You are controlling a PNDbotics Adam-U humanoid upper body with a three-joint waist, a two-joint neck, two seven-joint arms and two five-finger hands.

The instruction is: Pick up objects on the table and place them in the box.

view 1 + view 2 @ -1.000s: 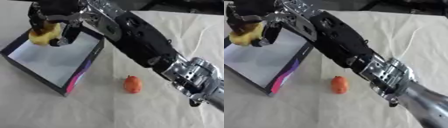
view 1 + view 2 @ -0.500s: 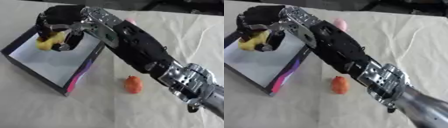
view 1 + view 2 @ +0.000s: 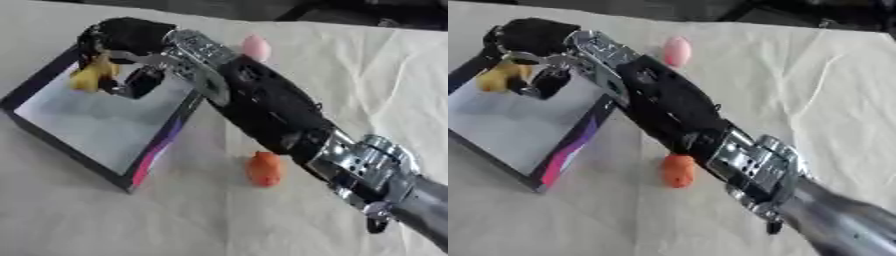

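Observation:
My right arm reaches from the lower right across the table, and my right hand (image 3: 131, 40) hangs over the box's far left part. Its fingers curl round a yellow object (image 3: 90, 76), which sits just above the pale floor of the dark-walled open box (image 3: 52, 142). An orange object (image 3: 263, 169) lies on the cloth right of the box, close beside my forearm. A pink rounded object (image 3: 677, 51) rests farther back, behind the arm. My left hand does not show in either view.
A cream cloth (image 3: 367, 80) covers the table, with creases on the right side. The box's near right wall has a pink and purple stripe (image 3: 156, 150). Dark shapes line the table's far edge.
The hand with the yellow object has stayed over the box and dipped slightly toward its floor. The forearm has shifted, uncovering the pink object behind it.

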